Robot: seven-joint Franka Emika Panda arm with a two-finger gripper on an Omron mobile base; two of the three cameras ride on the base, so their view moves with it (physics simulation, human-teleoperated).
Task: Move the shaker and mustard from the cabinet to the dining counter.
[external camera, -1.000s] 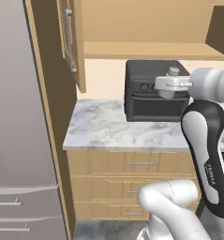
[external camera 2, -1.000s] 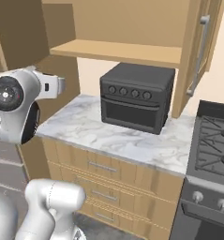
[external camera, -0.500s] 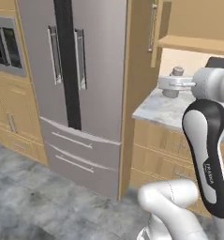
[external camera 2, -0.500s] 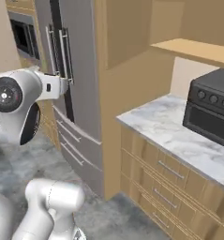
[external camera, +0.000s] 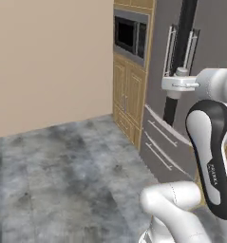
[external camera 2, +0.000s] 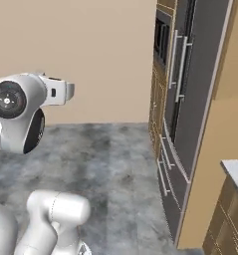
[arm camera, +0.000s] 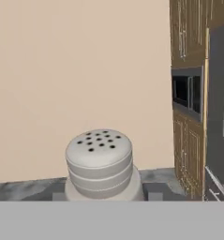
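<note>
Grey, perforated cap of the shaker (arm camera: pixel 99 157) sits at the bottom centre of the hand view, rising between the gripper's (arm camera: pixel 104 196) two dark finger tips; the gripper is clamped on the shaker, carried in the air, off any bench. In the left base view the shaker's top (external camera: pixel 181 72) pokes up just above the white hand, at upper right, in front of the fridge (external camera: pixel 181 71). Beyond the shaker: a plain beige wall (arm camera: pixel 80 70) and grey mottled floor (external camera: pixel 62 175). To the right stands a wooden tall unit with a built-in dark microwave (external camera: pixel 130 35), then the grey fridge with vertical silver handles (external camera 2: pixel 180 60). A corner of a marble bench (external camera 2: pixel 236 172) shows at the right edge of the right base view.
</note>
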